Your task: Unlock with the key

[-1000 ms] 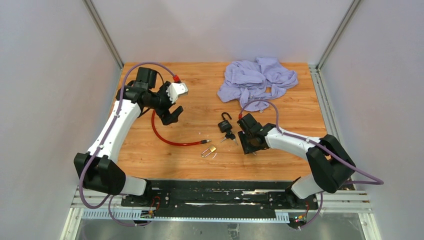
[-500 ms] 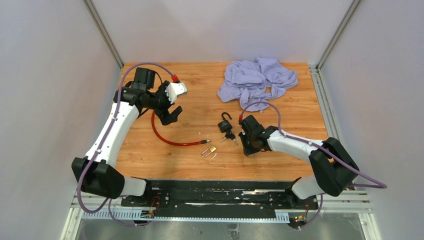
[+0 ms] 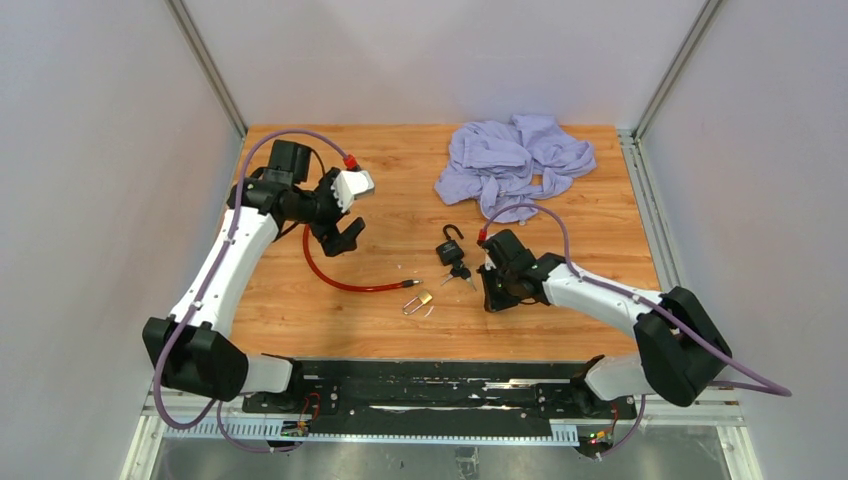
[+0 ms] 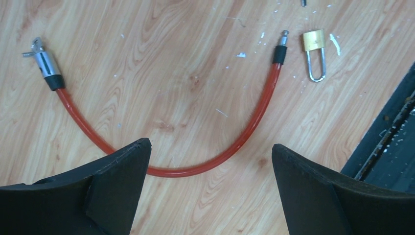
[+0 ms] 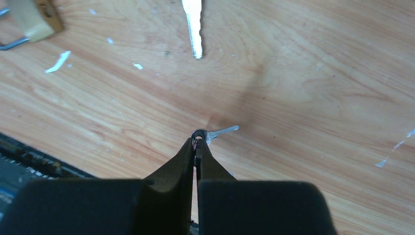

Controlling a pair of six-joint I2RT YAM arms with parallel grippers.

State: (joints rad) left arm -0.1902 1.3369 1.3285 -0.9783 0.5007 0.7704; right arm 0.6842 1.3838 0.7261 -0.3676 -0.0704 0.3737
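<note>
Closing since a second ago, the right tool [image 5: 195, 146] now pinches the small key [image 5: 222, 130] by its head, blade left free for a lock, while the left tool [image 4: 210, 145] hangs spread apart.

Black padlock [image 3: 450, 247] near brass padlock [image 3: 424, 298]; purple cloth [image 3: 515, 160] beyond.

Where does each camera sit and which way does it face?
Top external: above and behind the robot, looking down on the table; the left hand and right hand show.
Left wrist: looks down on the red cable and brass padlock; its open fingers frame the bottom.
Right wrist: looks down on the table; its fingers pinch a small key.
Shared: both wrist views show the brass padlock.
</note>
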